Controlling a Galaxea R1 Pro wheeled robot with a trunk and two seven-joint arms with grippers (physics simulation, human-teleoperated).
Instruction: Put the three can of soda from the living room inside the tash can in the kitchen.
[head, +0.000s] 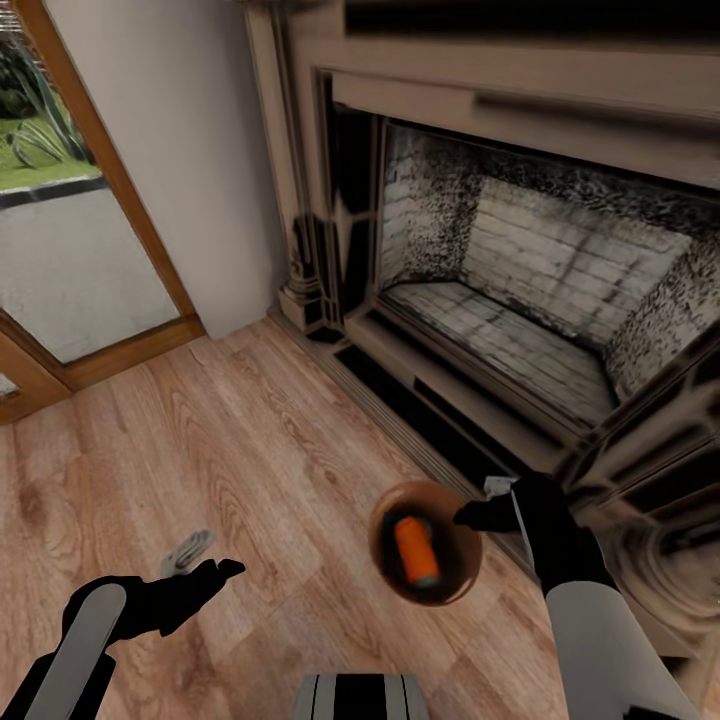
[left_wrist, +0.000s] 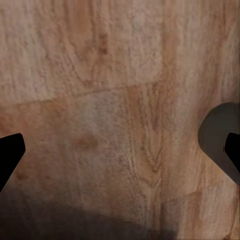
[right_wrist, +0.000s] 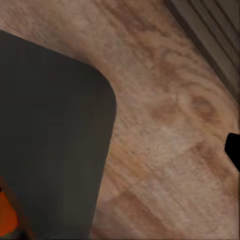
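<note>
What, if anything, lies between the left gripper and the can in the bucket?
Nothing visible: only bare wood floor separates the left gripper from the bucket holding the can.

Count by kind, referenced to the fireplace (head: 520, 290):
- Cans: one orange can (head: 416, 551), lying inside the bucket.
- Buckets: one bucket (head: 380, 540), in front of the fireplace.
- End effectors: two, left end effector (head: 200, 570) and right end effector (head: 478, 514).
- Fireplaces: one.
- Glass doors: one door (head: 70, 260), left of the fireplace.
</note>
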